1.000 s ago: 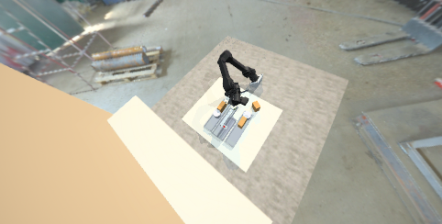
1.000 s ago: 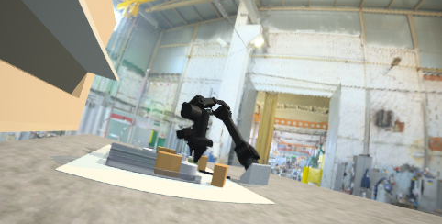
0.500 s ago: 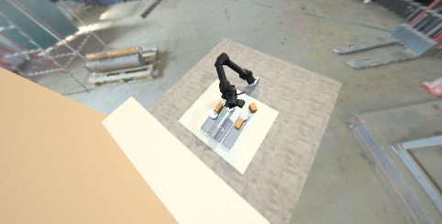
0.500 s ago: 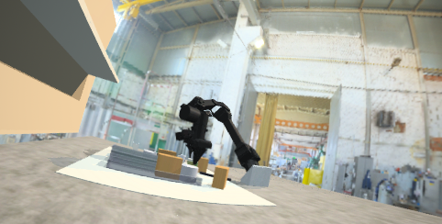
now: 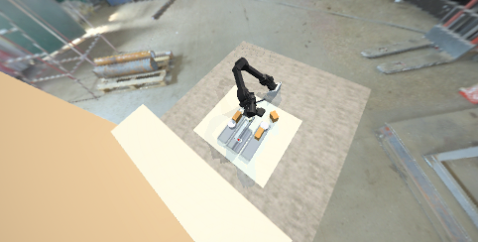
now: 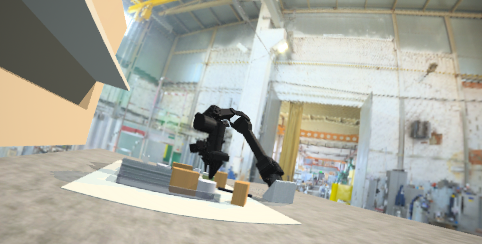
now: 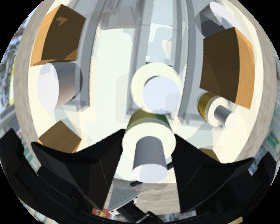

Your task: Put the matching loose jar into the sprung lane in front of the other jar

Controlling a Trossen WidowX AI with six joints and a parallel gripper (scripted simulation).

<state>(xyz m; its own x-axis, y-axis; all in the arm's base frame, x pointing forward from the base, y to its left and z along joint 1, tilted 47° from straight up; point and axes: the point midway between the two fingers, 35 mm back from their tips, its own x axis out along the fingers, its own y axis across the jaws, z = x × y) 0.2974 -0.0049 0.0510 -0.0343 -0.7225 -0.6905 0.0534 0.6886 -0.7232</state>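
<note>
My gripper (image 7: pixel 148 135) (image 6: pixel 212 176) is shut on a jar with a green band, a cream shoulder and a grey neck with a white top. This held jar (image 7: pixel 149 141) looks upright at the front end of the sprung lane (image 7: pixel 160 47). The lane jar (image 7: pixel 161 92), with a cream shoulder and a white top, stands just beyond it in the same line; whether they touch cannot be told. The body of the lane jar, the pusher plate and the front stop are hidden or unclear. Whether the held jar's base touches the lane floor is hidden.
Another jar (image 7: pixel 211 107) with a gold band stands to the right in the wrist view. A wide white-topped jar (image 7: pixel 48 87) is at the left. Wooden blocks (image 7: pixel 63 35) (image 7: pixel 233 65) (image 5: pixel 274 116) (image 6: pixel 240 193) flank the grey lane rack (image 5: pixel 250 148) (image 6: pixel 145 173).
</note>
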